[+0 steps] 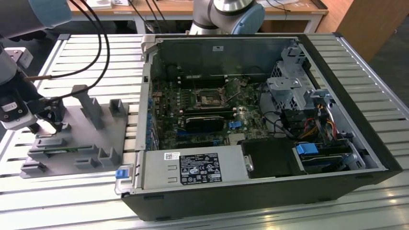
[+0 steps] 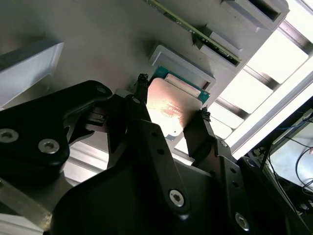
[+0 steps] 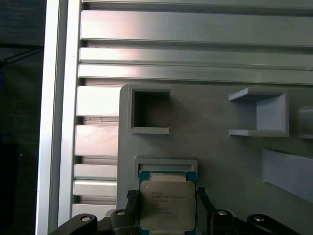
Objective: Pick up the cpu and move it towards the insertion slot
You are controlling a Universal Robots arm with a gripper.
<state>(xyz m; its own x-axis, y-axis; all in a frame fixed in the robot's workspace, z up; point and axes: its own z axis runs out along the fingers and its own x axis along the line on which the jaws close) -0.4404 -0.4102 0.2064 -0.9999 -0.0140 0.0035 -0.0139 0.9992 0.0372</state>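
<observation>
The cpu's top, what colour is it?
Silvery-grey metal; the cpu shows best in the first wrist view.

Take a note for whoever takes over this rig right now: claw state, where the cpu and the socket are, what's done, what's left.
Claw: shut on the cpu, fingers on two opposite edges.
Cpu: at the grey fixture on the exterior view's left, outside the computer case.
Insertion slot: on the green board inside the case.
Done: the grasp. Whether the chip is clear of its holder cannot be told.
Left: the carry across to the slot.
</observation>
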